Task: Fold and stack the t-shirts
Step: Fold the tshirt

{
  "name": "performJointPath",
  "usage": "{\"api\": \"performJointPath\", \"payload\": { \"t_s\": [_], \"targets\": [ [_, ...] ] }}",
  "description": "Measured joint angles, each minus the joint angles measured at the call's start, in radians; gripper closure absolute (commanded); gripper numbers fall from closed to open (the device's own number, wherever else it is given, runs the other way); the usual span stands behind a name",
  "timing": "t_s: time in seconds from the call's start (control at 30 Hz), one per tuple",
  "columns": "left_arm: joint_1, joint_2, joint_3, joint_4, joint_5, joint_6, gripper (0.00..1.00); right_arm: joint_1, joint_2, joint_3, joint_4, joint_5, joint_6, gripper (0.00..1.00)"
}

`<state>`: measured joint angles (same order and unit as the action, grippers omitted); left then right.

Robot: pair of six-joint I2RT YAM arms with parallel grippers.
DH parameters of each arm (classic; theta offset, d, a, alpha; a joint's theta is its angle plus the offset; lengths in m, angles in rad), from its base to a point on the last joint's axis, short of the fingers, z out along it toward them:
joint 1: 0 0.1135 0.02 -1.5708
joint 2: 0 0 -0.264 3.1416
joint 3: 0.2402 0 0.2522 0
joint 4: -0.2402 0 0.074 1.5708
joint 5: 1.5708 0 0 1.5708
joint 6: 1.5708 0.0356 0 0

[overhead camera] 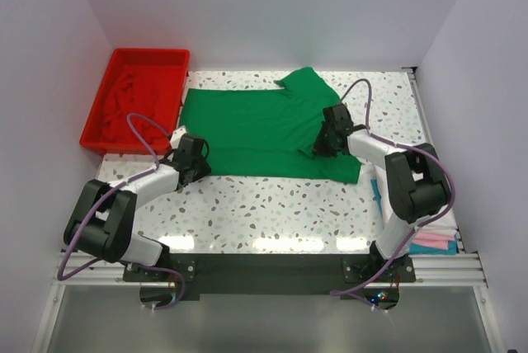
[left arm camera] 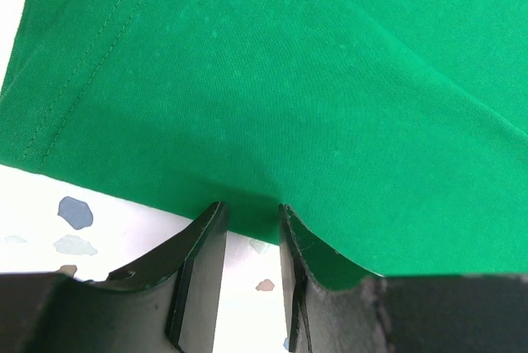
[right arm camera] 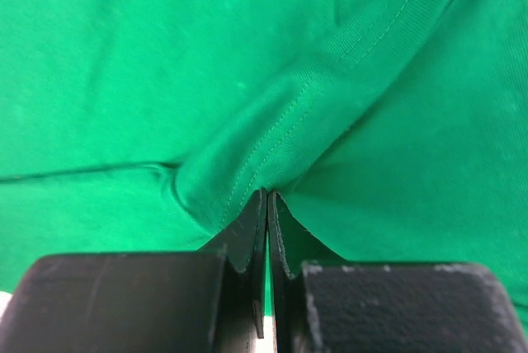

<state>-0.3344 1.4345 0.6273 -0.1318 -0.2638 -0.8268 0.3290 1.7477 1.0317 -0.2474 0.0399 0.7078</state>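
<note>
A bright green t-shirt (overhead camera: 256, 126) lies spread on the speckled table. My left gripper (overhead camera: 198, 159) is open at the shirt's near left edge; in the left wrist view its jaws (left arm camera: 250, 214) stand apart, with their tips touching the edge of the green cloth (left arm camera: 272, 97) and bare table showing between them. My right gripper (overhead camera: 326, 140) sits on the shirt's right part. In the right wrist view it (right arm camera: 266, 196) is shut on a raised fold with a stitched seam (right arm camera: 289, 130). A dark red shirt (overhead camera: 132, 101) lies in the tray.
A red plastic tray (overhead camera: 97, 134) stands at the back left, beside the shirt's left end. Teal and pink cloth (overhead camera: 433, 242) lies folded at the near right edge, and a teal strip (overhead camera: 375, 192) lies near the right arm. White walls enclose the table.
</note>
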Motion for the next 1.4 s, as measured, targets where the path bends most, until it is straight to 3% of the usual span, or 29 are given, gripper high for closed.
{"api": "performJointPath", "payload": {
  "t_s": [0.43,0.57,0.8,0.97,1.1,1.23,1.4],
  "targets": [
    [0.0,0.0,-0.001,0.003,-0.002,0.003,0.64,0.0,0.123,0.214,-0.021,-0.005,-0.013,1.0],
    [0.0,0.0,-0.001,0.003,-0.002,0.008,0.62,0.0,0.177,0.272,-0.034,-0.01,-0.02,0.9],
    [0.0,-0.008,-0.001,0.0,-0.001,0.011,0.55,0.001,0.217,0.394,-0.077,-0.031,-0.061,0.54],
    [0.0,-0.035,-0.001,-0.014,-0.001,0.016,0.49,0.002,0.209,0.485,-0.1,-0.022,-0.089,0.52],
    [0.0,-0.073,-0.001,-0.042,-0.018,0.01,0.43,0.002,0.147,0.429,-0.121,0.013,-0.095,0.52],
    [0.019,-0.139,-0.001,-0.111,-0.058,-0.006,0.4,-0.002,-0.012,0.232,-0.146,0.039,-0.087,0.52],
    [0.108,-0.211,-0.005,-0.148,-0.087,-0.021,0.4,-0.023,-0.256,-0.014,-0.197,0.062,-0.064,0.39]
  ]
}}
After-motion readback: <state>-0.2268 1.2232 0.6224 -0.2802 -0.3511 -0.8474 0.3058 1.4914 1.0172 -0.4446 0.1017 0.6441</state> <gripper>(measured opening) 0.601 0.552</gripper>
